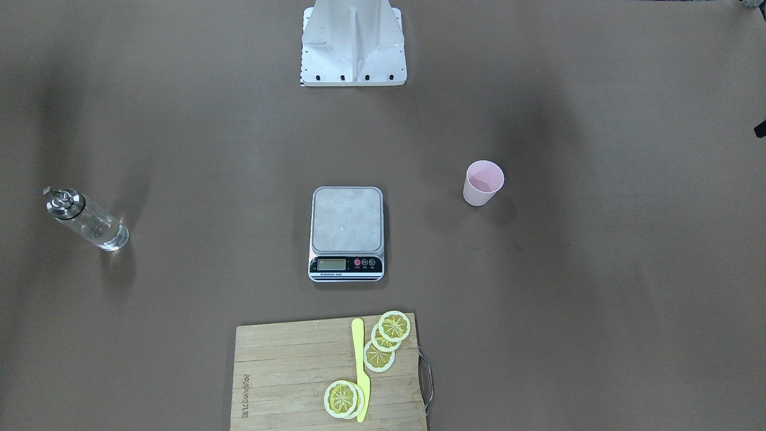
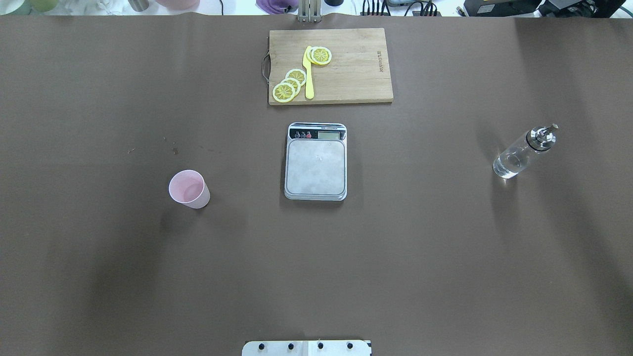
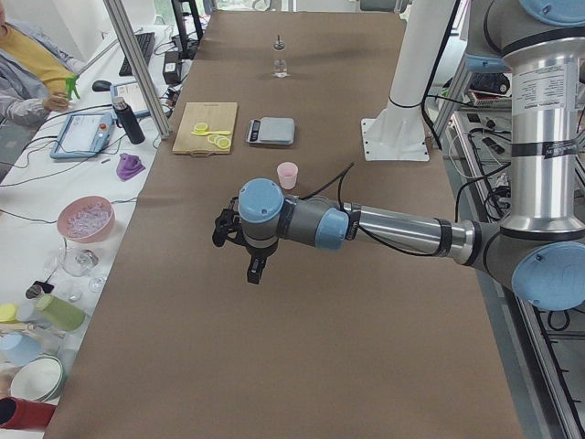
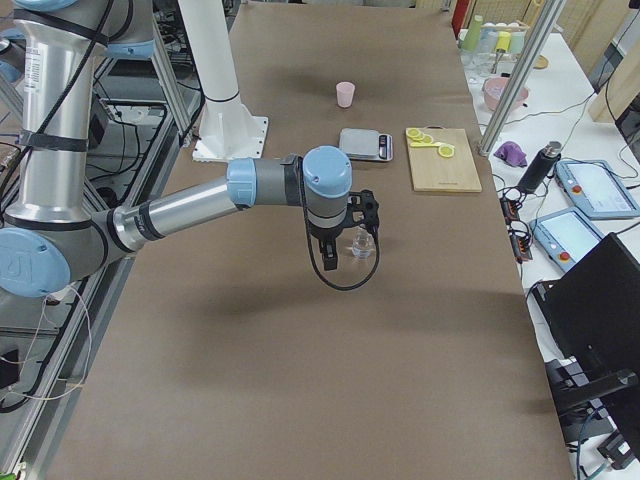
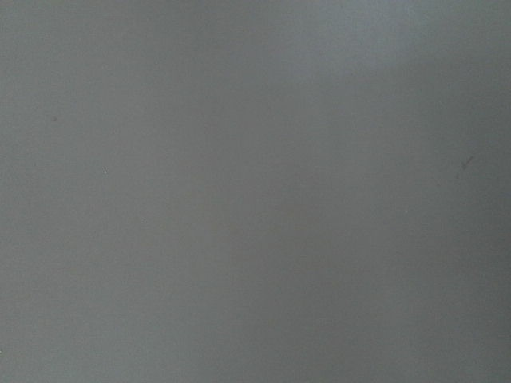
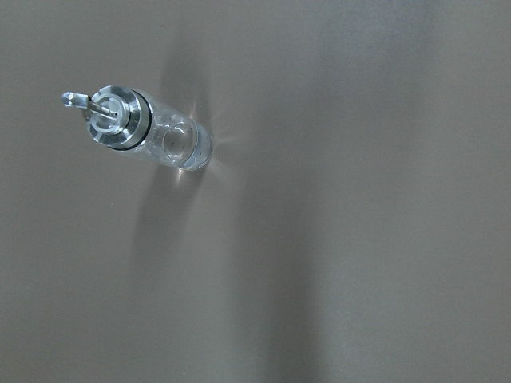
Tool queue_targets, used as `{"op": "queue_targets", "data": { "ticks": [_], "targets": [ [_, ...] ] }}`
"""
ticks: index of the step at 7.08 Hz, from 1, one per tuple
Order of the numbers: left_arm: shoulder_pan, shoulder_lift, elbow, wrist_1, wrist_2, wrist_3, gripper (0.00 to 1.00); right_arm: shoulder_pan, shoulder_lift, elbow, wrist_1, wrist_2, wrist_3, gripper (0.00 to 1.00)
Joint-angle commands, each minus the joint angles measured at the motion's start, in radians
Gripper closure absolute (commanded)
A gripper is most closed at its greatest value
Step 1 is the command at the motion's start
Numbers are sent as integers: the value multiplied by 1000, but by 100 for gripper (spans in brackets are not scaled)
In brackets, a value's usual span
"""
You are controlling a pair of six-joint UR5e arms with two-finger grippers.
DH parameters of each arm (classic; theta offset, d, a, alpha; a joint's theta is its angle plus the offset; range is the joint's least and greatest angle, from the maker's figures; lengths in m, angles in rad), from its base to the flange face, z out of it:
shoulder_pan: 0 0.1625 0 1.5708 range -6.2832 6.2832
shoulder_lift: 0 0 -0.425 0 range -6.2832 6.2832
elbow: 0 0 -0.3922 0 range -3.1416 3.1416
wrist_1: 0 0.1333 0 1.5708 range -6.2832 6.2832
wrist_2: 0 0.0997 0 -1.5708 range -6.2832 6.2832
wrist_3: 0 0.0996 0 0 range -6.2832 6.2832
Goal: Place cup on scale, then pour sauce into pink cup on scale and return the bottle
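Note:
The pale pink cup (image 2: 189, 189) stands upright on the brown table, to the left of the scale (image 2: 316, 165), whose steel platform is bare. The clear glass bottle (image 2: 521, 153) with its metal pourer stands far to the scale's right, holding clear sauce. It also shows from above in the right wrist view (image 6: 148, 132). My left gripper (image 3: 254, 267) hovers above the table short of the cup (image 3: 288, 175). My right gripper (image 4: 328, 255) hovers close to the bottle (image 4: 360, 243). Both grippers are open.
A wooden cutting board (image 2: 356, 64) with several lemon slices (image 2: 289, 85) and a yellow knife (image 2: 309, 79) lies beyond the scale. The robot's base plate (image 2: 306, 347) is at the near edge. Bowls, cups and tablets sit on the side table (image 3: 82, 219).

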Motion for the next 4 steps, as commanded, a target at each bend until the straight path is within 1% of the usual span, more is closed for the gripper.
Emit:
{"op": "queue_targets", "data": {
  "ticks": [1,2,3,4],
  "targets": [
    [107,-75,-53,3,13,-271,3,-7,2,-2,60,-106,7,0],
    [238,-119,-102,3,50,-474,3,-8,2,-2,73,-115,7,0],
    [404,-165,-180,6,185,-701,3,-16,2,-2,73,-117,7,0],
    [533,-200,-210,6,275,-848,2,-19,2,-5,73,-122,7,0]
  ]
}}
